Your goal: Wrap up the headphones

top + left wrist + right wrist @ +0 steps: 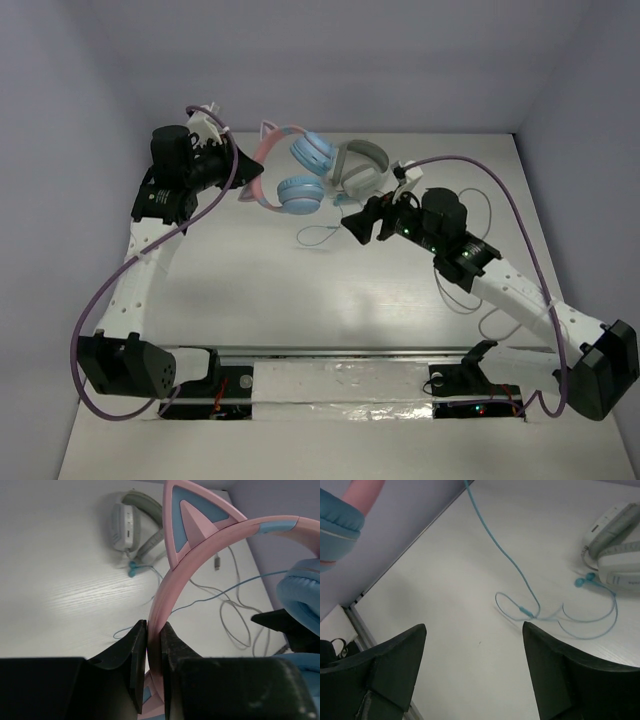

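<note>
Here, pink cat-ear headphones (296,172) are held above the far side of the table (300,310).
The left gripper (154,630) pinches the smooth, curved pink headband (200,545) in its black jaws; the right gripper (472,630) gapes wide above the thin blue cable (506,555), which loops on white woodgrain beside rounded grey headphones (615,555).

The headphones (300,193) sit left of another headset (358,168) (close beside).
</note>
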`<action>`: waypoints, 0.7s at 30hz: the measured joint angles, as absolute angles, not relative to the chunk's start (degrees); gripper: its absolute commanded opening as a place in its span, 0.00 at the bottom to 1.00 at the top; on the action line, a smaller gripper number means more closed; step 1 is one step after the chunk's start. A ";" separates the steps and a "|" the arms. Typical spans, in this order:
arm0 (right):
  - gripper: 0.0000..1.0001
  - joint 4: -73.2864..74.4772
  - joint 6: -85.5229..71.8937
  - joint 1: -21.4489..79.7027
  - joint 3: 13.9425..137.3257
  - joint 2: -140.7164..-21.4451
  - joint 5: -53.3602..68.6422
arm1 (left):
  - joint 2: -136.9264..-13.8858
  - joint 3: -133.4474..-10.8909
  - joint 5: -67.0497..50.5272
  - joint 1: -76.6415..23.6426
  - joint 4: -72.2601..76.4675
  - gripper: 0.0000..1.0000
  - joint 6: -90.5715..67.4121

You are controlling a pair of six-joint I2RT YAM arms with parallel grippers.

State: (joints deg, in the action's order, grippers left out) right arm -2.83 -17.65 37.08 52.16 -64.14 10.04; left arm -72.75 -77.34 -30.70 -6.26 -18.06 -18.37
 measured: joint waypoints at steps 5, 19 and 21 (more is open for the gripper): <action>0.85 -6.24 -15.14 37.19 52.69 -67.02 15.22 | -72.01 -76.14 -35.57 -6.28 -17.69 0.00 -21.87; 0.74 -13.96 -13.72 36.36 53.76 -77.73 18.65 | -64.62 -76.14 -42.28 -6.31 -15.35 0.00 -28.12; 0.73 -15.38 -13.74 36.36 53.76 -78.59 19.07 | -64.03 -76.16 -43.31 -6.33 -14.90 0.00 -29.04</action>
State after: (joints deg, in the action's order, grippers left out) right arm -15.38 -13.74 36.36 53.76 -78.59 19.07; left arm -64.03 -76.16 -43.31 -6.33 -14.90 -29.04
